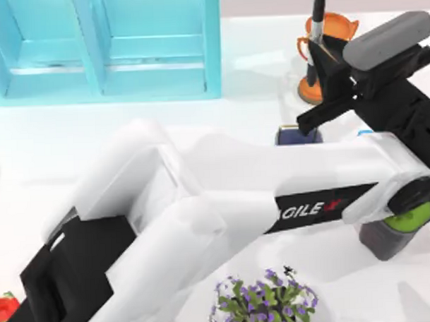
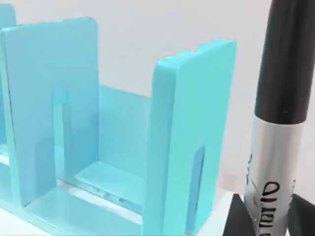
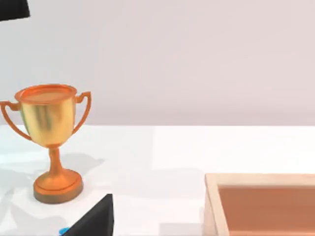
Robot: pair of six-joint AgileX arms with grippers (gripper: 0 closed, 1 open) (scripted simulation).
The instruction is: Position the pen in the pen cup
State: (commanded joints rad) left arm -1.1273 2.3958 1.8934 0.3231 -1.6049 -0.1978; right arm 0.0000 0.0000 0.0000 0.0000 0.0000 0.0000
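My left arm reaches across the table to the back right. Its gripper (image 1: 325, 76) is shut on the pen (image 1: 317, 20), which stands upright with a black top and a silvery-grey band. In the left wrist view the pen (image 2: 278, 132) rises between the dark fingers (image 2: 237, 216). The pen cup (image 1: 297, 135), a periwinkle-blue box with a gold rim, peeks out just below the gripper, mostly covered by the arm. The pen's lower end shows below the fingers. A dark fingertip (image 3: 96, 219) of my right gripper shows in the right wrist view.
A teal shelf rack (image 1: 105, 45) stands at the back left. An orange trophy (image 1: 334, 26) is behind the pen. A grey cylinder with a green top (image 1: 397, 229) sits at the right, a purple-flowered plant (image 1: 266, 300) at the front, and a wooden box (image 3: 261, 204) near the right gripper.
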